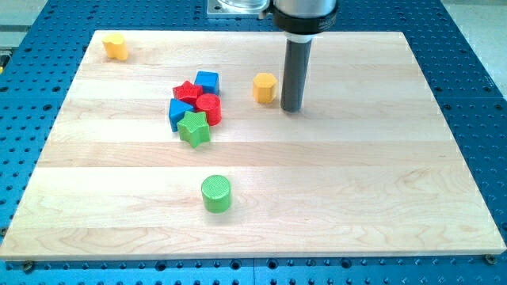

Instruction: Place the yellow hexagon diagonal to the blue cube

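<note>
A yellow hexagon [264,87] stands on the wooden board, right of a cluster of blocks. The blue cube [207,82] is at the cluster's top right, a short gap left of the hexagon. My tip [291,108] rests on the board just right of the yellow hexagon, close to it but with a small gap.
The cluster also holds a red star [187,92], a red cylinder [209,108], a second blue block [178,112] and a green star [193,128]. A green cylinder [215,194] stands lower down. Another yellow block [116,46] sits at the top left corner.
</note>
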`<state>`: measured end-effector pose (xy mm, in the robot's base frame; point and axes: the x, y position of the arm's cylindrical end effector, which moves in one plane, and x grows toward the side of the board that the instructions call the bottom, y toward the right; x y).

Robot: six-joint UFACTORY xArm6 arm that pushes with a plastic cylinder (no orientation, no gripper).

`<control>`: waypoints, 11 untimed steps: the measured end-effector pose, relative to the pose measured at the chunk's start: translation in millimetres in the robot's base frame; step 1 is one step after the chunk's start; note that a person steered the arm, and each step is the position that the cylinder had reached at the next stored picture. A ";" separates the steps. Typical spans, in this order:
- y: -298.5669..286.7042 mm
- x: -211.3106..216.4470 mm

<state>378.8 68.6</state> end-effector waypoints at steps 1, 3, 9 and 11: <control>0.5 -20.7; 4.1 -6.7; -54.2 -12.4; -108.9 -40.6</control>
